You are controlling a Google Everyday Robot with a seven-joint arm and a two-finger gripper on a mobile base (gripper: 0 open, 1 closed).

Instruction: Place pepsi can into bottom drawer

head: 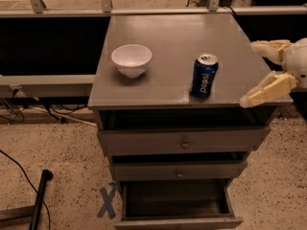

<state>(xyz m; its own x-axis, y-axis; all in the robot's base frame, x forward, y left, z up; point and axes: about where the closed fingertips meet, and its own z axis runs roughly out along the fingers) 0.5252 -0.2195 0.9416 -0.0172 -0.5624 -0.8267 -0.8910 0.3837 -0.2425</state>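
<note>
An end effector [248, 74] hangs at the right edge of a grey table [172, 32], just right of a pepsi can [204, 75], its two fingers spread wide and holding nothing. The pepsi can stands upright on the table near the front edge, well right of a white bowl [131, 60]. The bottom drawer [178, 223], below the can and lowest of three, stands pulled out with its dark inside showing. The likeliest trouble from here is a clumsy side approach: a finger meeting the can off-centre could tip it or push it over the front edge, which lies close by. A second hazard waits below the can, where the top drawer [180, 143] and middle drawer [177, 170] appear slightly ajar above the open box; a can brought straight down could strike their fronts. Room is generous left of the can as far as the bowl and behind the can, but in front of it there is little margin.
</note>
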